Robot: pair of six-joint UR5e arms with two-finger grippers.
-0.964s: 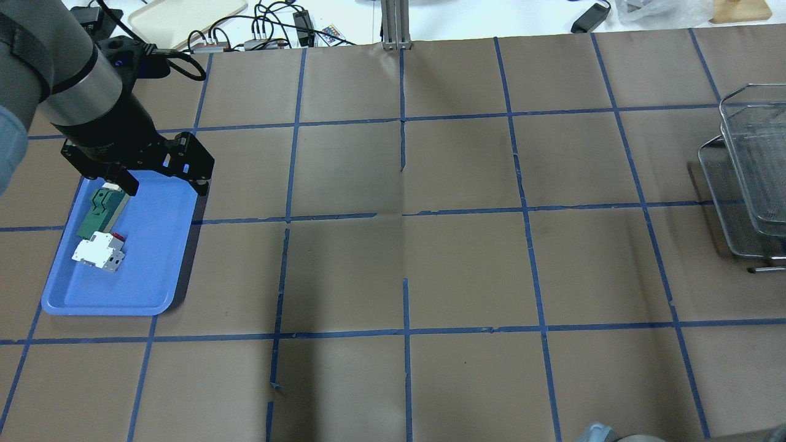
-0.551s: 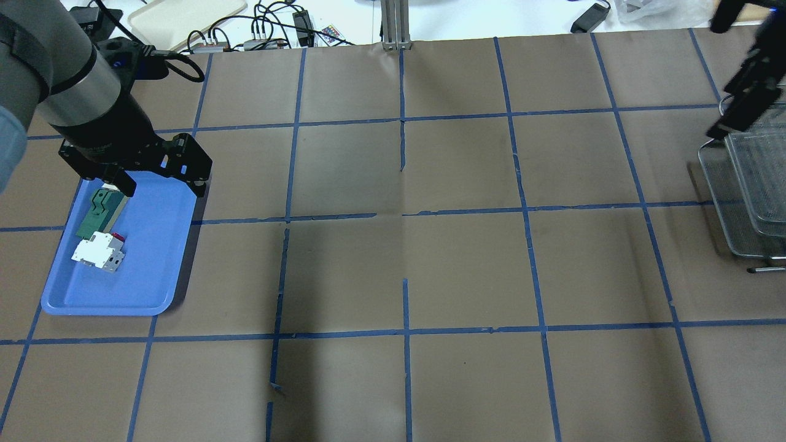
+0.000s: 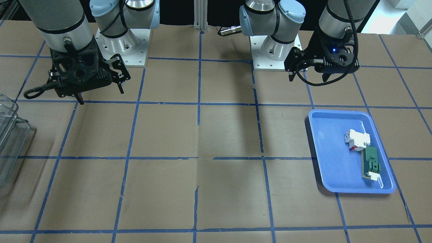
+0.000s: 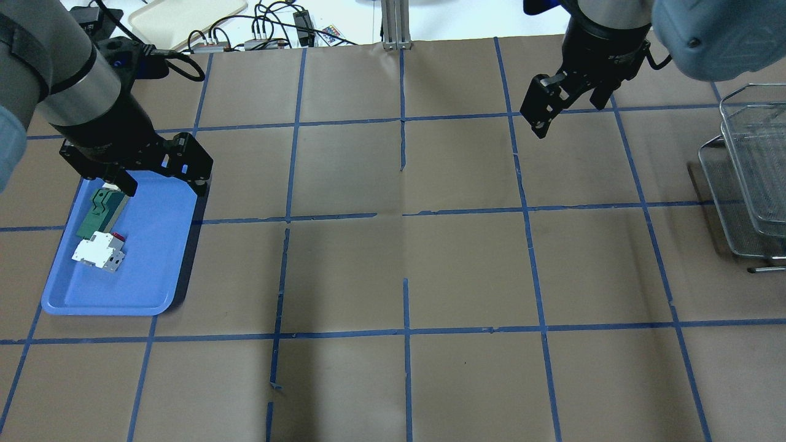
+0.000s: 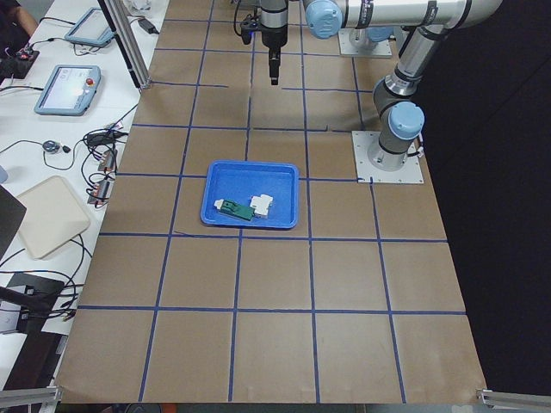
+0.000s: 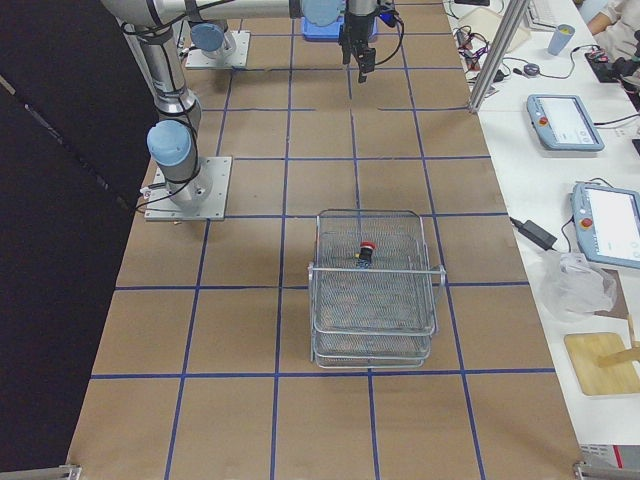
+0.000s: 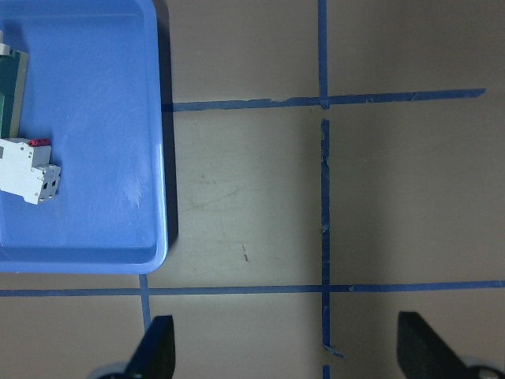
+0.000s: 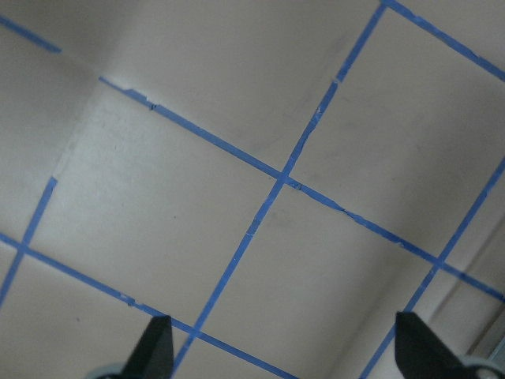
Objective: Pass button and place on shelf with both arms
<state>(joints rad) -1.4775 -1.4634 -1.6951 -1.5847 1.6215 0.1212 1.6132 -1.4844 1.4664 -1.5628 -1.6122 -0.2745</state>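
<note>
The button, red-headed, lies on the upper tier of the see-through tiered shelf, shown only in the exterior right view. The shelf also shows at the right edge of the overhead view and the left edge of the front view. My right gripper is open and empty, above bare table to the left of the shelf. My left gripper is open and empty over the far edge of the blue tray.
The blue tray at the left holds a white-red breaker block and a green flat part. Brown paper with a blue tape grid covers the table. Cables and a beige tray lie beyond the far edge.
My right arm has swung into the overhead view from the right edge and moved left, away from the shelf. The left arm has stayed put.
</note>
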